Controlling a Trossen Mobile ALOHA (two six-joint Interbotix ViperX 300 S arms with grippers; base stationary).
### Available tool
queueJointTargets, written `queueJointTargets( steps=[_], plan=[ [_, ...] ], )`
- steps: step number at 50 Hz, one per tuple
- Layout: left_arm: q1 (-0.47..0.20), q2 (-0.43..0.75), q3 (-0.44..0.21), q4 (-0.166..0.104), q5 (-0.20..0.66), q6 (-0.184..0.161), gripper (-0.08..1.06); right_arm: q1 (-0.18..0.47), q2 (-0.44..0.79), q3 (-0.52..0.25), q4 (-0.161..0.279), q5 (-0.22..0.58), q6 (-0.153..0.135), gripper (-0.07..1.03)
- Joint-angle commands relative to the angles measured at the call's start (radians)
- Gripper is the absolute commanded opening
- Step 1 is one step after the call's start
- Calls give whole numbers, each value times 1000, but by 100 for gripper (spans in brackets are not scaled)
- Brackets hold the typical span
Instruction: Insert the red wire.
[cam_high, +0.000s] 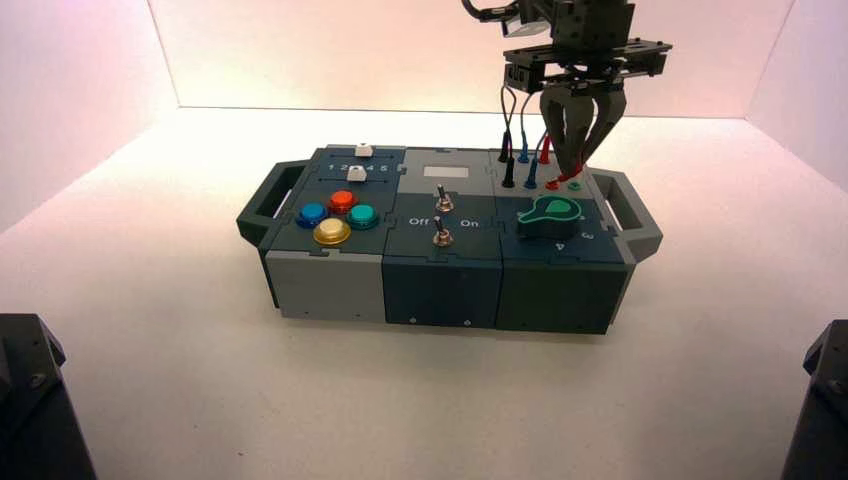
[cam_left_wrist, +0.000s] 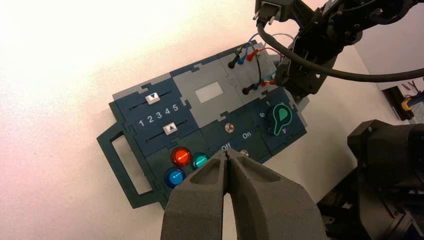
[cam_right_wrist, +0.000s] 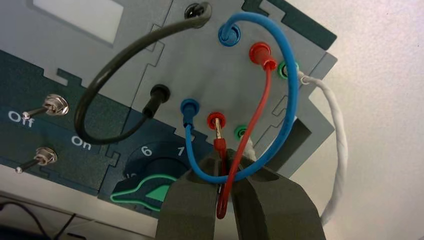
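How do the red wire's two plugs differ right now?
The far plug sits in its red socket; the near plug has its metal pin bare, the tip at the near red socket but not pushed home. The near plug is held in the right gripper at the box's near right socket row, while the far plug is free of it. Both are red and slim, on one red lead.

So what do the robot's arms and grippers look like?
The right arm is black with metal screws and a thick black cable. Its gripper has dark grey tapering fingers, and so does the left gripper.
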Motion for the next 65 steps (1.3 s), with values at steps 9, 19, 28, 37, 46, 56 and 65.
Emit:
queueJointTargets(
  steps=[9, 19, 28, 37, 46, 56, 65],
  plan=[
    [-2, -11, -20, -2, -6, 6, -3, 3, -25, -18, 5, 15, 0, -2],
    [-2, -11, -20, -2, -6, 6, -3, 3, -21, -25, 5, 15, 2, -2],
    [-2, -11, -18, -2, -6, 8, -3, 3, -8, -28, 5, 15, 0, -2],
    [-2, -11, -17, -2, -6, 8, -3, 3, 3, -31, 5, 8, 0, -2],
    [-2, -12, -14, -2, -6, 8, -3, 3, 3, -35, 5, -6, 0, -2],
    [0, -20, -14, -2, -6, 8, -3, 3, -3, -44, 5, -11, 2, -2],
    [-2, -23, -12, -2, -6, 8, -3, 3, -11, -52, 5, -11, 2, -2]
  ],
)
